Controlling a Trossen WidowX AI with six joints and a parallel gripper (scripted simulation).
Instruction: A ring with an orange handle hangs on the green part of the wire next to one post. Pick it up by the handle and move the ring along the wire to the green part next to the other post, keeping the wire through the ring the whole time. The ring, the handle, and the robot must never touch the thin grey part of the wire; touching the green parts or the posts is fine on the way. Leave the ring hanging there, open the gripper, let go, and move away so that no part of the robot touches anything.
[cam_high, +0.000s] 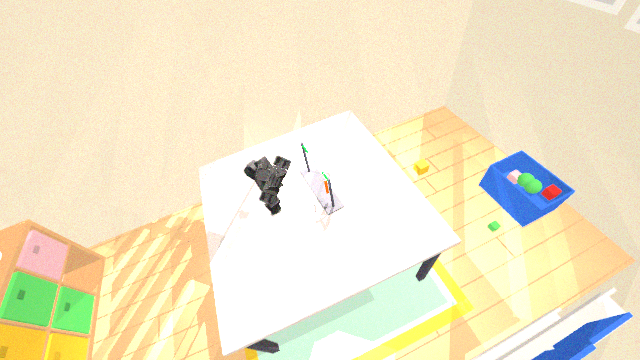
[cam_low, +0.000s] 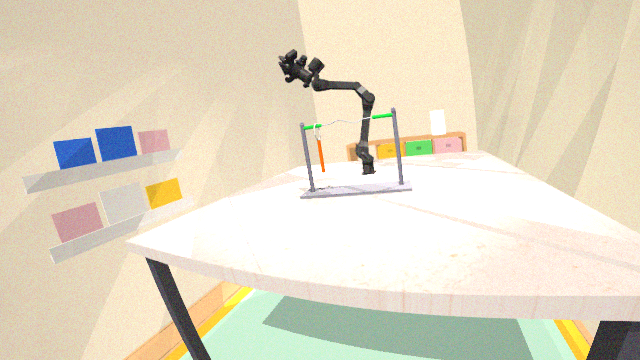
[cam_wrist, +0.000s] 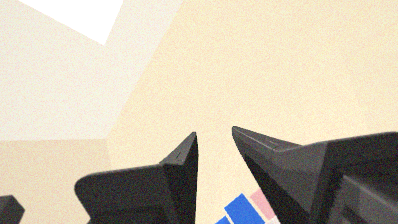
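My claw (cam_wrist: 215, 137) is about a third open, gripping nothing; past its tips I see wall and the blue and pink boards of the wall shelf. Taking the near post (cam_low: 308, 157) as my landmark: the orange handle (cam_low: 320, 156) hangs straight down just beside it, its ring (cam_low: 316, 133) looped over the green part (cam_low: 314, 126) of the wire, so gravity keeps it plumb. My claw hovers well above that post, pointing away from the handle.

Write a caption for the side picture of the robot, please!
Gripper raised high above the wire frame, holding nothing, while the orange handle hangs by the left post.
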